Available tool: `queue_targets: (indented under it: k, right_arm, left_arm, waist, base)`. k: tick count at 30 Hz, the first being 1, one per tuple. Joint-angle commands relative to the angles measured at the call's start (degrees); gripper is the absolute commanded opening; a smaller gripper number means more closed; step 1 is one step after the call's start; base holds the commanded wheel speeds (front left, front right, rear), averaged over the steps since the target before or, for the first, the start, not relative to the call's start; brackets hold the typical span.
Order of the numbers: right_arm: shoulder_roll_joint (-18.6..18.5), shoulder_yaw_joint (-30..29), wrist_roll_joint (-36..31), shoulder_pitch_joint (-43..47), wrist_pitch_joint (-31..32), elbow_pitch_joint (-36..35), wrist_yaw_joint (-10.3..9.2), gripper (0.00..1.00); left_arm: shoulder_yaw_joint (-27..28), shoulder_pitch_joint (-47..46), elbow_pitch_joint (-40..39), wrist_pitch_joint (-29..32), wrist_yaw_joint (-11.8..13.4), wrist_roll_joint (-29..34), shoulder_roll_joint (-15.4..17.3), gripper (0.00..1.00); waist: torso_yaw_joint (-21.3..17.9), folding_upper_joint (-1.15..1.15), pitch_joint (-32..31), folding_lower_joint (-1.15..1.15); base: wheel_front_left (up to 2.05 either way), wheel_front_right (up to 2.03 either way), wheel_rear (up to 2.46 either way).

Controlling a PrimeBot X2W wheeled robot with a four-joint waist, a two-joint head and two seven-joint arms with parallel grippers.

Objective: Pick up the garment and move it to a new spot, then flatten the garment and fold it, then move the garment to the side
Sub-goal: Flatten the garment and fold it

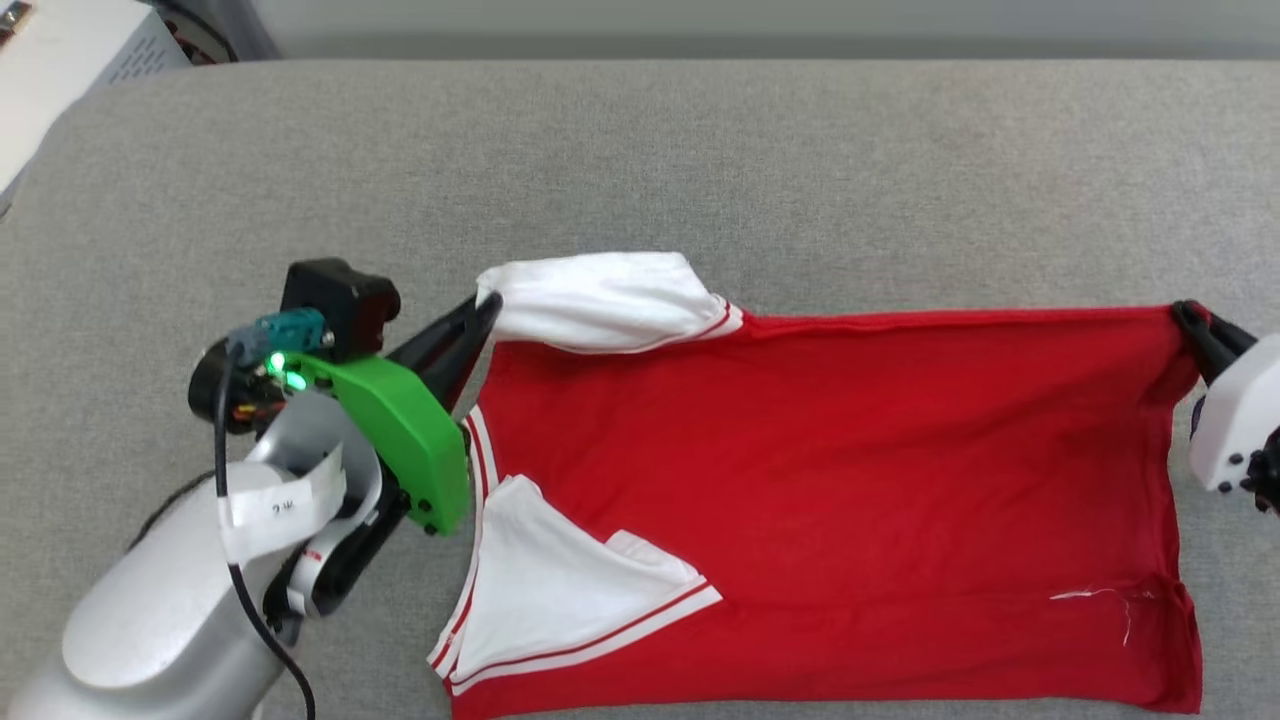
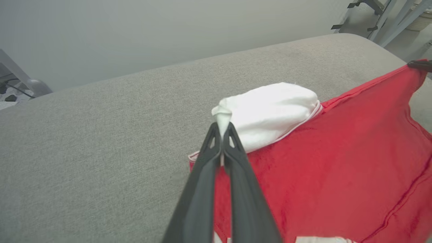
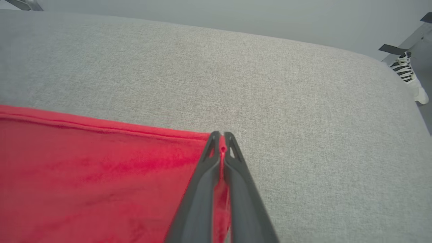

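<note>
The garment [image 1: 830,500] is a red T-shirt with white sleeves, spread sideways on the grey surface [image 1: 640,160], neck end to the left and hem to the right. My left gripper [image 1: 487,303] is shut on the tip of the far white sleeve [image 2: 270,111], its fingers [image 2: 216,158] pinching the white cloth. At the right edge my right gripper [image 1: 1188,318] is shut on the far hem corner [image 3: 199,136], with red cloth pinched between its fingertips [image 3: 221,148]. The near white sleeve [image 1: 560,590] lies folded over the red body. No numerals show on this side.
A white box [image 1: 60,70] stands off the surface at the far left corner. A striped shoe [image 3: 410,76] and metal stand legs [image 2: 381,17] are on the floor beyond the surface's end. Bare grey surface stretches behind the garment.
</note>
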Motion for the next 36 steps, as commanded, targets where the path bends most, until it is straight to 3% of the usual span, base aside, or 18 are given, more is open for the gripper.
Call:
queue_targets:
  k: [1,9,17,36]
  right_arm:
    - [0.0,-0.7,0.6,2.3,-0.8,-0.9,-0.03,0.00]
    - [0.7,-4.1,2.3,13.2,-1.4,-7.9,-0.03,0.00]
    - [0.6,-4.4,5.1,22.3,-0.3,-13.5,-0.03,0.00]
    - [-9.3,7.7,6.1,26.3,-3.2,-9.8,-0.03,0.02]
  left_arm:
    - [-0.1,2.2,-0.6,-0.5,0.6,-0.8,0.3,0.00]
    - [-0.1,11.7,-5.9,-2.1,4.0,-3.6,1.8,0.00]
    - [-0.4,20.9,-9.8,-2.9,5.3,-7.2,4.3,0.00]
    - [-6.6,25.5,-3.9,2.2,4.0,-7.9,4.7,0.00]
  waist:
    - [0.5,0.65,-3.3,0.00]
    - [1.2,0.65,-6.7,0.00]
    - [1.6,0.65,-8.0,0.00]
    - [2.0,0.65,-8.0,0.00]
  base:
    - [0.00,0.00,0.00]
    - [0.00,0.00,0.00]
    - [0.00,0.00,0.00]
    - [0.00,0.00,0.00]
